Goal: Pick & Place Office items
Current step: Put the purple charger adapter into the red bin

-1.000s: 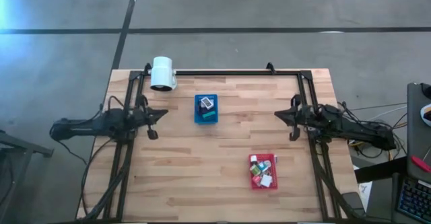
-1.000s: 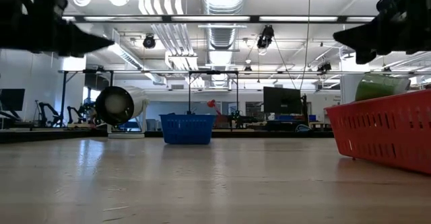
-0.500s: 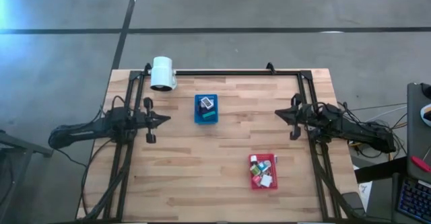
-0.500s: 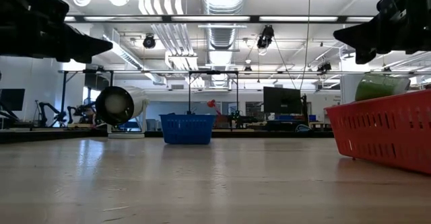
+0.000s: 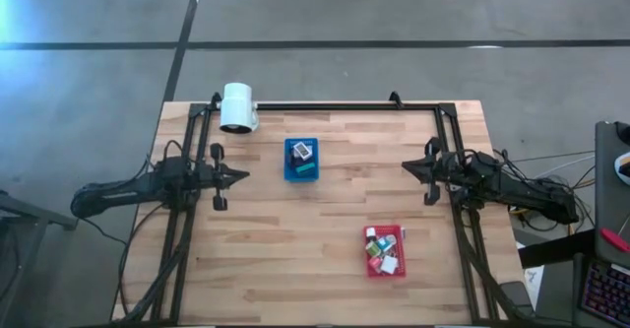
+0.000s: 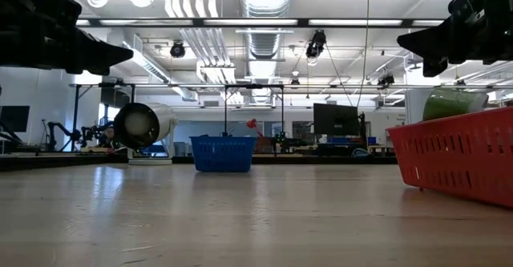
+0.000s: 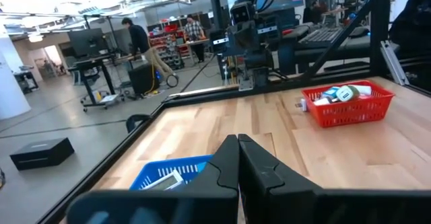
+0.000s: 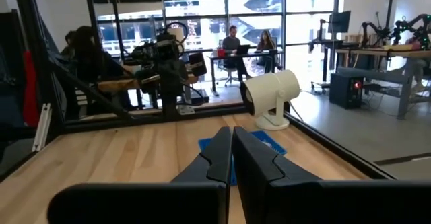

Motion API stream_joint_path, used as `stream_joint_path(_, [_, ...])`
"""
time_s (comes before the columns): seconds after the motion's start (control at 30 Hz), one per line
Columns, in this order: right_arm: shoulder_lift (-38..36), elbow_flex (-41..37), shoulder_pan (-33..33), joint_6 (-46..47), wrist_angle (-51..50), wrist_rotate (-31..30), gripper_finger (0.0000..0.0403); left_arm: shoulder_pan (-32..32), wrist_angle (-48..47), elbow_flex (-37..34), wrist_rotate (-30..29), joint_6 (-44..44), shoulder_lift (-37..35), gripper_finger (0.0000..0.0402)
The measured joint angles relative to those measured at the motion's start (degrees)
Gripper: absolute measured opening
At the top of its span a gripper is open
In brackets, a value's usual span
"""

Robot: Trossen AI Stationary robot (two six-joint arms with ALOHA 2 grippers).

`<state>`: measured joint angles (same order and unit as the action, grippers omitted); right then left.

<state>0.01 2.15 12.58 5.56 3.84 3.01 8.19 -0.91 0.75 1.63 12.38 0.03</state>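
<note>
The office items lie in two trays on the wooden table [image 5: 285,259]. The blue tray [image 5: 301,161] at the far middle holds a white-and-black piece [image 5: 302,152] and a teal piece [image 5: 306,170]. Several pieces in white, green, red and teal [image 5: 382,250] lie in the red tray [image 5: 385,252] near the right front. My left gripper [image 5: 244,174] hovers shut above the table's left side, pointing level toward the right. At the right side my right gripper [image 5: 405,167] hovers shut, pointing left. Nothing is between the fingers of either one.
A white cylindrical device [image 5: 238,106] stands on the far left corner. A black frame rail [image 5: 325,105] runs along the far edge, with side rails under both arms. Bare wood lies between the trays and in front of the blue tray. People sit and stand in the room beyond [image 8: 232,46].
My left arm has swung a little, carrying its gripper slightly toward the table's near edge and a bit lower; its fingers have stayed shut. The trays and the pieces in them have kept their places.
</note>
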Motion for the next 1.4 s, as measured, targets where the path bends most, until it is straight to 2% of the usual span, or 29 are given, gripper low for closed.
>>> stream_joint_path(0.43, [2.66, 0.47, -0.02, -0.09, -0.22, -0.28, 0.0013, 0.00, -0.51, 1.57, 0.73, -2.17, -0.03, 0.0015])
stream_joint_path(0.6, [8.65, 2.82, -0.04, 1.11, -0.57, -4.17, 0.0013, 0.00, -4.60, 4.05, -0.88, -5.91, 0.04, 0.0007])
stream_joint_path(0.8, [17.77, 4.90, -0.04, 1.47, -0.66, -4.96, 0.0013, 0.00, -9.16, 6.87, -6.91, -8.87, 1.42, 0.0006])
stream_joint_path(0.93, [22.53, 6.21, -0.04, 1.81, -0.63, -9.22, 0.0013, 0.00, -11.48, 8.82, -8.50, -10.17, 2.49, 0.0002])
stream_joint_path(1.23, [29.61, 7.04, -0.04, -0.58, 4.76, -10.69, 0.0013, -0.04, -9.79, 10.13, -8.54, -9.70, 2.69, 0.0003])
stream_joint_path(1.4, [31.09, 7.04, 0.37, -4.93, 7.29, -10.69, 0.0013, -0.04, -9.80, 11.94, -11.67, -10.57, 2.75, 0.0002])
